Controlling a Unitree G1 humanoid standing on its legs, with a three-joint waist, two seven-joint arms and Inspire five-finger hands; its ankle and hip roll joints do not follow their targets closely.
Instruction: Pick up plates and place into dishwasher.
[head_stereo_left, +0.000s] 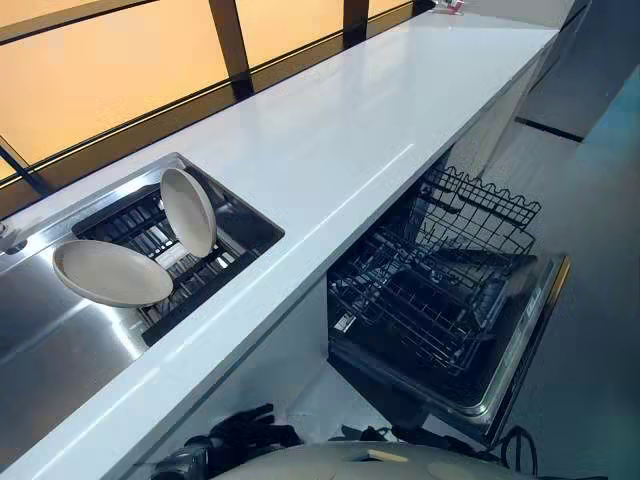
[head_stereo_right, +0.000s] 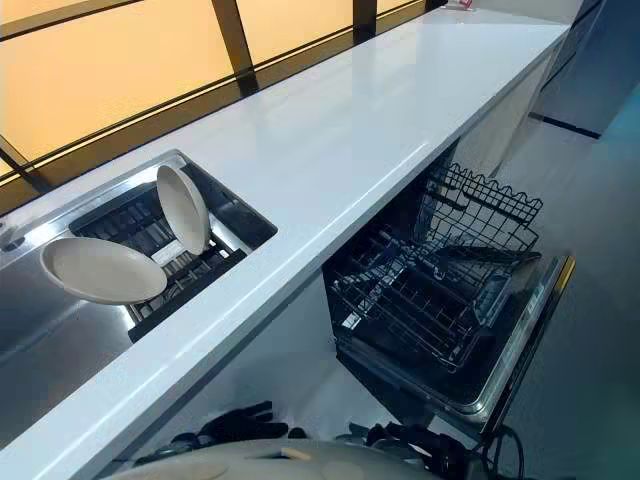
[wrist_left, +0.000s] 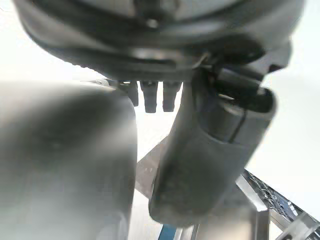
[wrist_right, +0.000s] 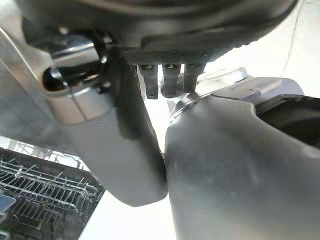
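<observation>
Left eye view: two cream round plates sit in the black slatted dish rack (head_stereo_left: 215, 275), which is set into the stainless steel sink (head_stereo_left: 50, 350). The near plate (head_stereo_left: 112, 272) lies almost flat, tilted, its rim over the rack's left edge. The far plate (head_stereo_left: 188, 210) stands on edge just behind it, face turned toward the sink basin. The long white countertop (head_stereo_left: 350, 140) runs away to the right. Below it the open dishwasher (head_stereo_left: 520, 340) has its black wire basket (head_stereo_left: 420, 300) pulled out.

Right eye view: the left hand (head_stereo_right: 235, 420) shows as dark fingers low down, under the counter's front edge. The plates lie above it and to the robot's left, well apart from it.

Left wrist view: thumb and fingers loose, nothing between them.

Right wrist view: the right hand (wrist_right: 132, 145) is likewise slack and empty, with dishwasher wire showing beyond it.

Judgement: no plate lifted yet. The left hand is the nearer one. It must rise over the counter edge and go leftward, and the flat plate's overhanging rim looks like the easier catch. The basket waits down to the right.
</observation>
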